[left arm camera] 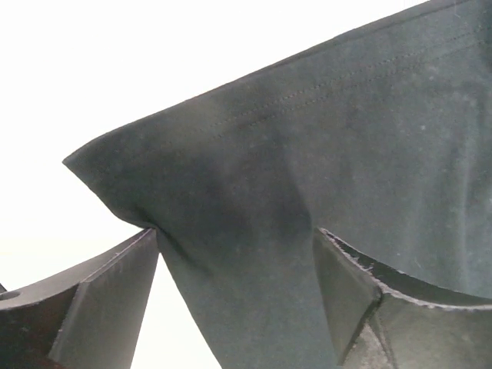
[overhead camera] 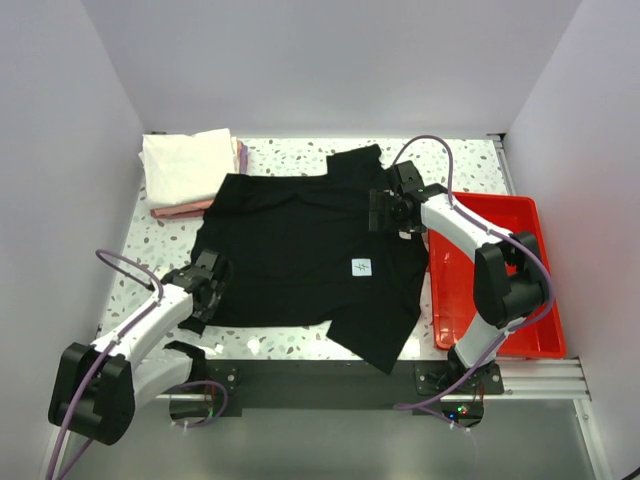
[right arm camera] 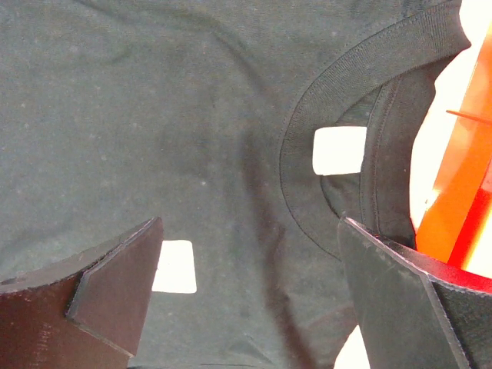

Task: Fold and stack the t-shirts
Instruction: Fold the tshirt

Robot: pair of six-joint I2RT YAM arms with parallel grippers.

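- Black t-shirt [overhead camera: 300, 250]: a hem corner lies in the gap of the left gripper [left arm camera: 234, 246]. The jaws stand apart. The cloth brushes one finger, but we see no pinch.
- Over the collar [right arm camera: 323, 138] hangs the right gripper [right arm camera: 250, 231], jaws spread wide, nothing held. The neck label [right arm camera: 339, 150] shows inside the collar opening.
- From the top view, the shirt lies opened out across the middle of the table [overhead camera: 290, 160]. The left gripper is at its near-left corner and the right gripper at its collar end, just beside the red tray [overhead camera: 500, 270].
- One sleeve points toward the far edge; the other side of the shirt reaches over the near edge. A small white label [overhead camera: 361, 267] faces up on the body.
- We find no fold line in this shirt, so we judge it spread out but not yet folded.
- In the far-left corner a folded white t-shirt [overhead camera: 188, 165] rests on a folded pink t-shirt [overhead camera: 180, 211], whose edge shows beneath it. We cannot tell whether more lies in that pile.
- Progress, as we judge it: at least two shirts are folded and stacked, and the black one is the only unfolded piece in view.
- Still to do: take hold of the cloth, fold the shirt down to the pile's footprint, and set it on the stack.
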